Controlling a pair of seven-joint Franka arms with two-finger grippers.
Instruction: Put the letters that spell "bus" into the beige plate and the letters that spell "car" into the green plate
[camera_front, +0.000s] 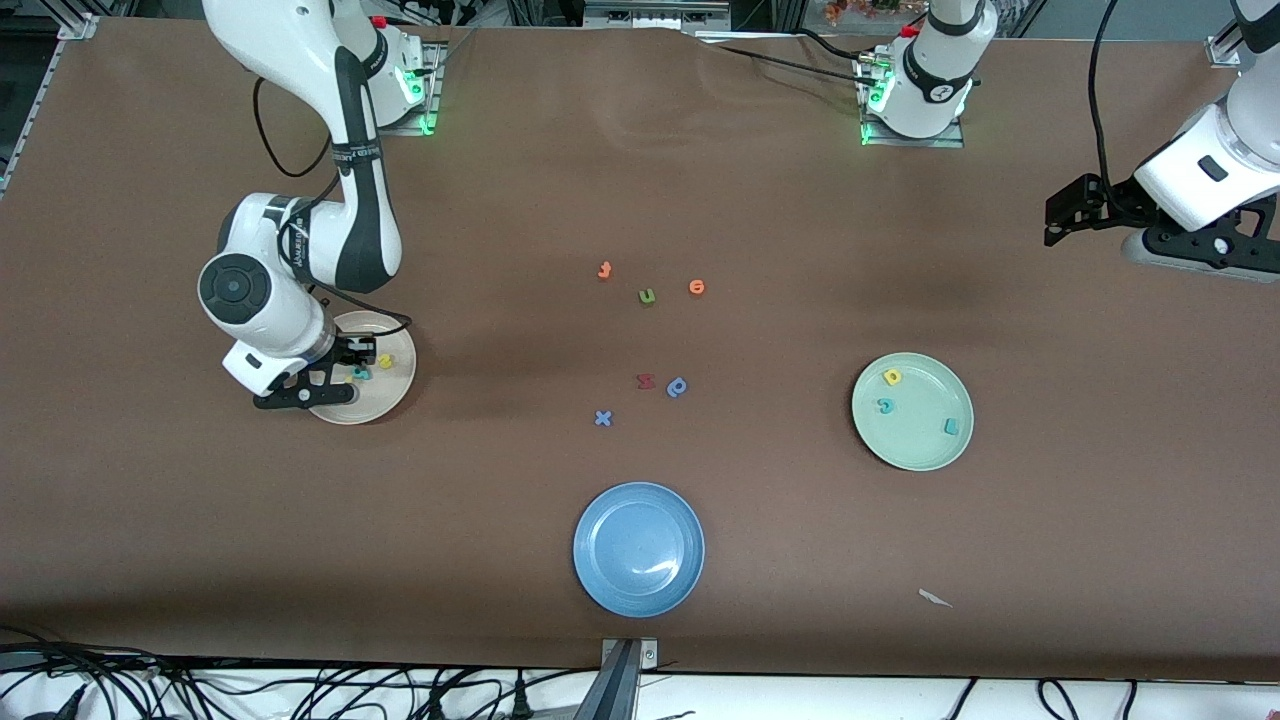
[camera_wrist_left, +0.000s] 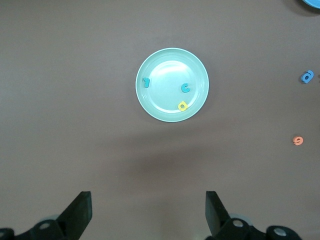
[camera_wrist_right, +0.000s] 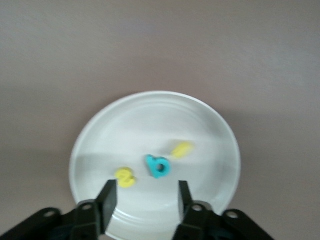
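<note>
The beige plate (camera_front: 387, 396) lies toward the right arm's end of the table. In the right wrist view this plate (camera_wrist_right: 200, 125) holds a teal b (camera_wrist_right: 158, 166), a yellow s (camera_wrist_right: 125, 177) and a blurred yellow u (camera_wrist_right: 181, 149). My right gripper (camera_front: 345, 368) hangs low over the plate and stands open (camera_wrist_right: 145, 197) with nothing between its fingers. The green plate (camera_front: 917, 442) holds a yellow a (camera_front: 892, 377), a teal c (camera_front: 885, 405) and a teal r (camera_front: 951, 427). My left gripper (camera_front: 1062, 215) waits open (camera_wrist_left: 148, 210) high above the table, looking down at the green plate (camera_wrist_left: 165, 102).
A blue plate (camera_front: 638, 548) lies near the front edge. Loose letters sit mid-table: an orange one (camera_front: 604, 270), a green u (camera_front: 647, 296), another orange one (camera_front: 697, 287), a dark red one (camera_front: 646, 381), a blue a (camera_front: 677, 387) and a blue x (camera_front: 603, 418). A white scrap (camera_front: 935, 598) lies nearer the front camera than the green plate.
</note>
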